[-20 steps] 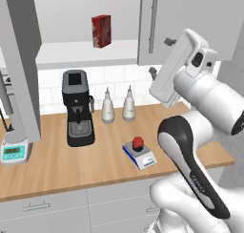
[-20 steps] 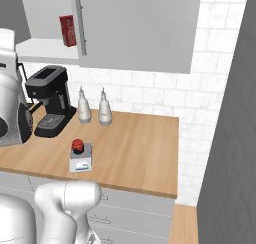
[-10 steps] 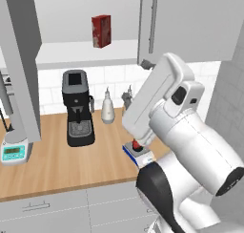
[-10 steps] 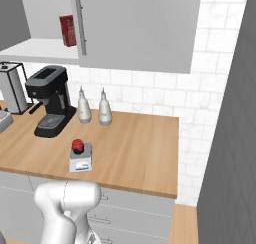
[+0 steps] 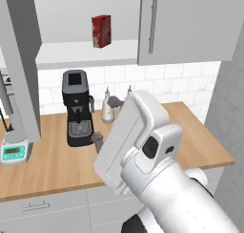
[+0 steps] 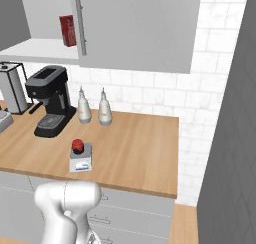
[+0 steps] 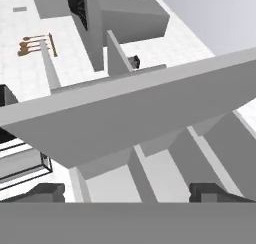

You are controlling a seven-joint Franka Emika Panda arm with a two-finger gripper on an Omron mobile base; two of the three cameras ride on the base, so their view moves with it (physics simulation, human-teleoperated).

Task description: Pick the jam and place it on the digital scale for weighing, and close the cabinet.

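**Jam sitting on the scale, cabinet door standing open**

The jam (image 6: 77,146) is resting on the grey plate of the digital scale (image 6: 81,158), which is sitting toward the front edge of the worktop (image 6: 135,153), forward of the two pear-shaped bottles (image 6: 94,108). The coffee machine (image 6: 50,107) is standing to their left against the tiled wall. Above, the cabinet (image 6: 140,28) is showing one door (image 5: 21,65) swung out at the left, baring a shelf where a red carton (image 5: 101,30) is standing. A white scale with teal display (image 5: 13,152) is lying near the worktop's left edge. The gripper (image 7: 127,192) is pointing up at the cabinet's underside and open door, its fingertips (image 7: 42,191) spread wide apart and holding nothing.
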